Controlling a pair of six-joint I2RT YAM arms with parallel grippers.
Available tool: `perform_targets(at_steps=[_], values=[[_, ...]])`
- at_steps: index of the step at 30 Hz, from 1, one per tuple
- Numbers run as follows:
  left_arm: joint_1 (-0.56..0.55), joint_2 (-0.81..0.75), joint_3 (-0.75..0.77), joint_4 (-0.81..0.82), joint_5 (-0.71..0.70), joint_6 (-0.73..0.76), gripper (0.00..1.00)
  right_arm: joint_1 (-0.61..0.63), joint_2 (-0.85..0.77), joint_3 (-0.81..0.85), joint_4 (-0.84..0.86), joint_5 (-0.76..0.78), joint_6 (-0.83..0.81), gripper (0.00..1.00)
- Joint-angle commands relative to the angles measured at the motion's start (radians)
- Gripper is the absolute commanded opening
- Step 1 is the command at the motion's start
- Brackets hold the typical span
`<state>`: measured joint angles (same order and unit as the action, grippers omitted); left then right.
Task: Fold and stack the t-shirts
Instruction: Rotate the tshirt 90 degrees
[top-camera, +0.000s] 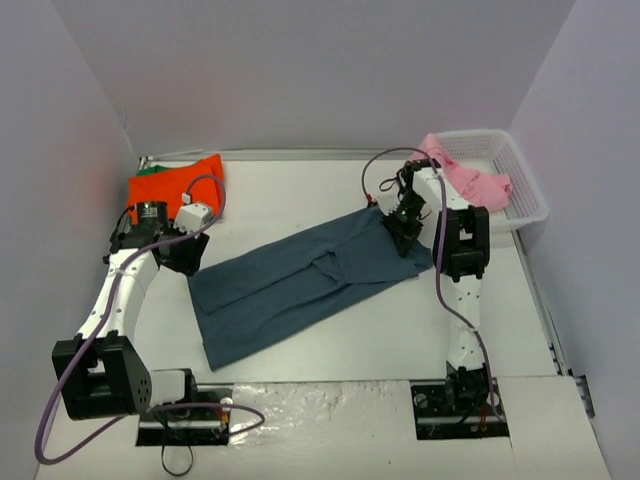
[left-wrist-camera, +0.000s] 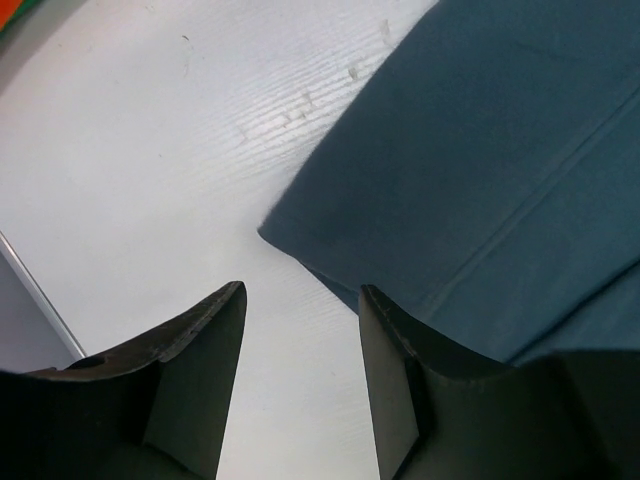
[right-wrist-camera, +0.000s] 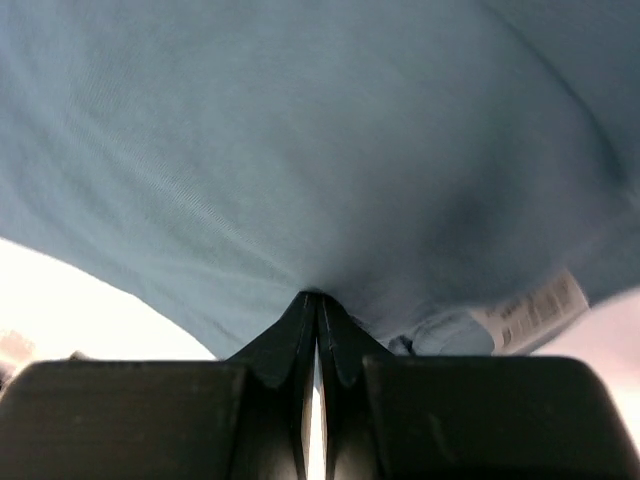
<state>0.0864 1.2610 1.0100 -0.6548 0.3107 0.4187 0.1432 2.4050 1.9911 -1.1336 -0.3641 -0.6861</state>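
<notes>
L gripper (left-wrist-camera: 302, 295): abt half open, nothing btwn the fingers. Hovers over bare table at the L corner of the slate-blue shirt. One finger's edge overlaps the hem in wrist view; touching or not, can't tell.
orange-red t-shirt (top-camera: 175, 187): folded, back-L corner of table, just behind L gripper.
green t-shirt (top-camera: 148, 163): only a thin strip shows at the back edge of the orange-red one; looks to lie under it.
slate-blue t-shirt (top-camera: 300, 280): mid table, flat, a long band running diag. from near-L to far-R. Sides folded in, w/ a fold line down the middle.
R gripper (right-wrist-camera: 317, 300): fully closed, pinching the far-R end of the slate-blue t-shirt. Cloth gathers to a point at the fingertips.
care label (right-wrist-camera: 530, 310): white tag on the blue cloth, just R of the pinch in wrist view; print too blurred to read.
pink t-shirt (top-camera: 472, 180): bunched, draped over the L rim of the basket, partly inside.
basket (top-camera: 525, 195): white lattice, far-R corner by the wall.
table (top-camera: 330, 350): white, wood-grain texture.
</notes>
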Motion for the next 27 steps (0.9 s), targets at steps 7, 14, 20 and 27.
perform_targets(at_steps=[7, 14, 20, 27], values=[[0.010, 0.058, 0.122, -0.006, -0.058, -0.023, 0.47, 0.093, 0.325, 0.566, 0.134, 0.062, -0.044, 0.00], [0.010, 0.072, 0.156, -0.022, -0.134, -0.037, 0.47, 0.188, 0.303, 0.538, 0.529, 0.108, -0.044, 0.00], [0.010, 0.118, 0.165, -0.008, -0.145, -0.057, 0.47, 0.216, 0.292, 0.535, 0.813, 0.135, -0.004, 0.00], [0.010, 0.120, 0.173, 0.001, -0.148, -0.063, 0.47, 0.228, 0.276, 0.519, 1.041, 0.324, 0.014, 0.00]])
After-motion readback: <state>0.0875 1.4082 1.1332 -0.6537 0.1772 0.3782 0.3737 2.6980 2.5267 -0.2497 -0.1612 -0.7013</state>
